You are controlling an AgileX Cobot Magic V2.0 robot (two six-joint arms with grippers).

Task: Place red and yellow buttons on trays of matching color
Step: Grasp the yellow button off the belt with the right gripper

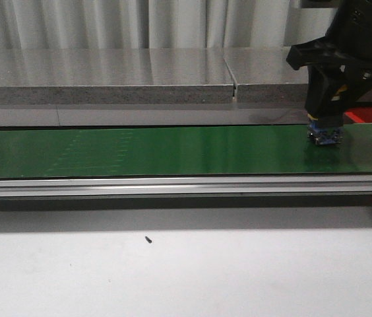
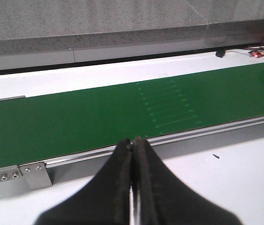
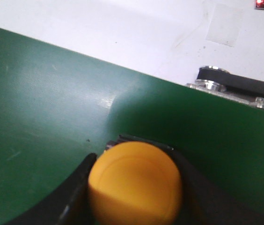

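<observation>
Yellow button [image 3: 135,183] clamped between the right gripper's [image 1: 324,134] black fingers [image 3: 73,194], down on the green belt [image 1: 140,150] at about 3 o'clock in the front view. Red tray [image 1: 371,117] just beyond at 2 o'clock, only a sliver showing behind the arm. Left gripper [image 2: 133,145] pinched together on nothing, held up short of the belt's near aluminium rail [image 2: 179,136]. White table [image 1: 186,277] at 6 o'clock, grey ledge [image 1: 107,76] at 12.

1. The belt [image 1: 140,150] is showing deep green, with faint pale dashed lines.
2. The button [image 3: 135,183] is showing orange-yellow.
3. The tray [image 1: 371,117] is showing bright red.
4. The right gripper [image 1: 325,135] is showing black.
</observation>
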